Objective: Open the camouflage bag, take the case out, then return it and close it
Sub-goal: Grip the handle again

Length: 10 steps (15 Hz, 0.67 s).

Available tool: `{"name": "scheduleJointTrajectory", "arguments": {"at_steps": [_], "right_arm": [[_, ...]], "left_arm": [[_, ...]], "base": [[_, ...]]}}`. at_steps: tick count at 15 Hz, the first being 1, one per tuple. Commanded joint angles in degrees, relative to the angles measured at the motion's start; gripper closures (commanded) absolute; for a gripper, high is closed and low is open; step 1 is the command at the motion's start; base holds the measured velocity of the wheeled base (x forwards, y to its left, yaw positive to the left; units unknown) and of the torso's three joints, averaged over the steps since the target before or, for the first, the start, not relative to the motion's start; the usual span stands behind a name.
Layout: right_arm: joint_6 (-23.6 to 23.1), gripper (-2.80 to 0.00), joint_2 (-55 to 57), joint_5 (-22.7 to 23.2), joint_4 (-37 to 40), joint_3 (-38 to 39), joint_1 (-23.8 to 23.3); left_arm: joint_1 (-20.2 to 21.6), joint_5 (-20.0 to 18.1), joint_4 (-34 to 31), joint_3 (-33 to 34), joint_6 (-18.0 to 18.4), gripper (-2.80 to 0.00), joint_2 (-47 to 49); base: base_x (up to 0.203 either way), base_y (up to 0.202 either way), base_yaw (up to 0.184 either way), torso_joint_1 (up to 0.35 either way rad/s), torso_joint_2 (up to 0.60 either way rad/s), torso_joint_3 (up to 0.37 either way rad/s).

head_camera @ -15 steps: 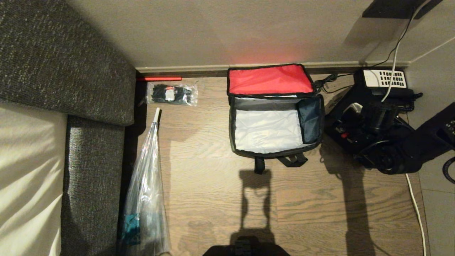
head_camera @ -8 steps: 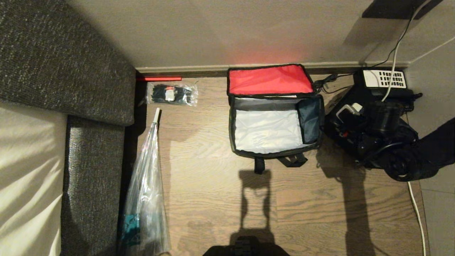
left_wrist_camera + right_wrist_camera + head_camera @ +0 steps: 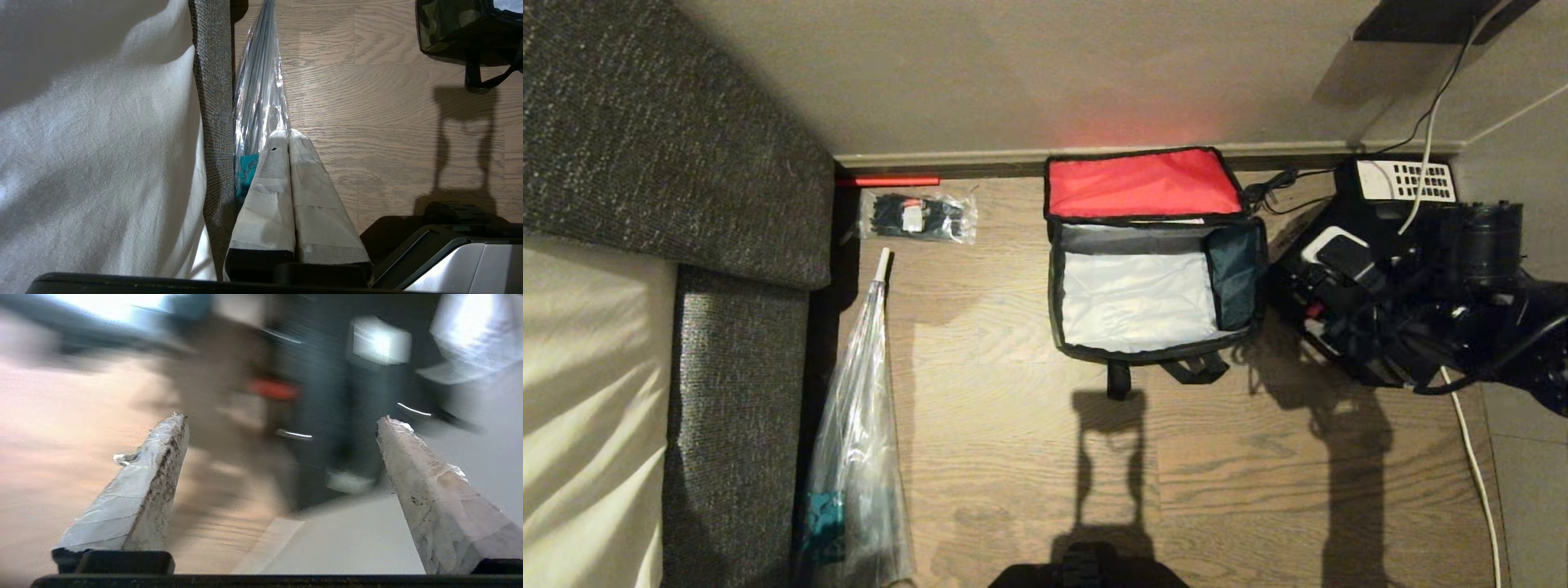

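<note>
Standing wide apart with nothing between its taped fingers, the right gripper [image 3: 282, 420] faces the case [image 3: 1327, 282], a dark blur in its wrist view, while the left gripper [image 3: 289, 136] hangs high beside the sofa [image 3: 670, 163] with its fingers pressed together and empty. One camouflage bag [image 3: 1156, 327] sits on the wood floor [image 3: 1013, 425] against the wall, lid flipped back to show red lining, its pale interior bare; one case lies just right of it. One telephone [image 3: 1409, 181], one bagged umbrella [image 3: 862, 408] and one small packet [image 3: 919, 215] also lie on the floor.
</note>
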<state>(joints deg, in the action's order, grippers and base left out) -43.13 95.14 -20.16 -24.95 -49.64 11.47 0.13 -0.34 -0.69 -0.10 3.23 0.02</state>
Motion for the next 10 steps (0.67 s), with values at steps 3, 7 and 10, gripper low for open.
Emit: {"name": "scheduleJointTrajectory", "arguments": {"at_steps": [3, 7, 10], "right_arm": [[30.8, -2.80, -2.3, 8.2, 6.2, -0.7, 11.3], [47.4, -2.80, 2.9, 16.5, 0.6, -1.9, 16.3], [49.7, -2.80, 5.4, 17.1, -4.4, -3.7, 16.5]], "left_arm": [[0.0, 0.0, 0.0, 0.0, 0.0, 0.00, -0.1], [0.0, 0.0, 0.0, 0.0, 0.0, 0.00, -0.1], [0.0, 0.0, 0.0, 0.0, 0.0, 0.00, -0.1]], "base": [[0.000, 0.000, 0.000, 0.000, 0.00, 0.000], [0.000, 0.000, 0.000, 0.000, 0.00, 0.000], [0.000, 0.000, 0.000, 0.000, 0.00, 0.000]]}}
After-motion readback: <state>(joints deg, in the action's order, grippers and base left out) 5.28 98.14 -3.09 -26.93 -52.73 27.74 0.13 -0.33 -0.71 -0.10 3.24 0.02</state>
